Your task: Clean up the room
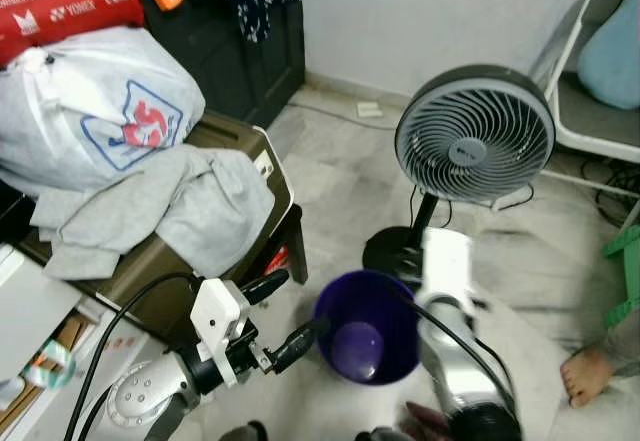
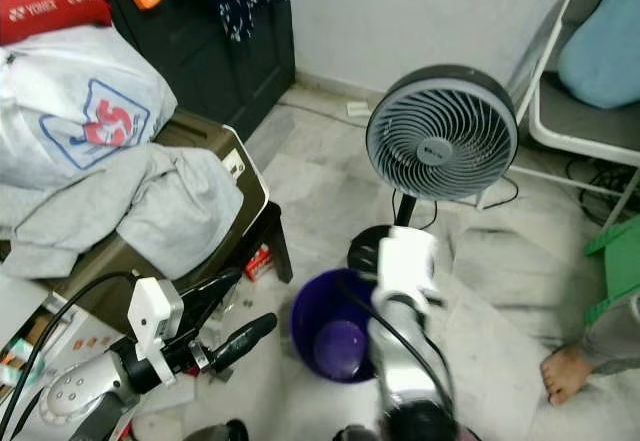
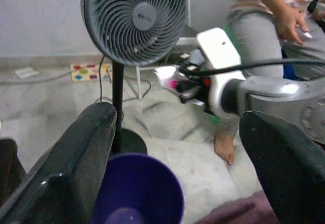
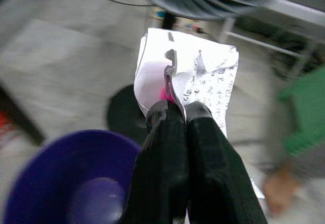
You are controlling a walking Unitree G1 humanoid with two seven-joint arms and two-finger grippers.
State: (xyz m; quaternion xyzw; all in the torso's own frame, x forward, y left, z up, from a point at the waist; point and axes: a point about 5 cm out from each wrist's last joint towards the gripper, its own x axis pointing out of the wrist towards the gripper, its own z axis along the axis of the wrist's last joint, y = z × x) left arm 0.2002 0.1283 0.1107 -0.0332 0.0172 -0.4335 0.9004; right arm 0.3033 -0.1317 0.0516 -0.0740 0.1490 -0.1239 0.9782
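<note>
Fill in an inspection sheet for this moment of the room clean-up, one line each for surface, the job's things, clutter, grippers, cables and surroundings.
Surface: pale tiled floor.
Job's things: purple bin stands open on the floor; crumpled printed paper is pinched in the right gripper.
Clutter: grey garment and white plastic bag piled on an olive case.
Grippers: right gripper shut on the paper, above and beside the bin; left gripper open, beside the bin's rim.
Cables: black cable along the left arm; fan cord on the floor.
Surroundings: standing fan, a person's bare foot, folding chair.
</note>
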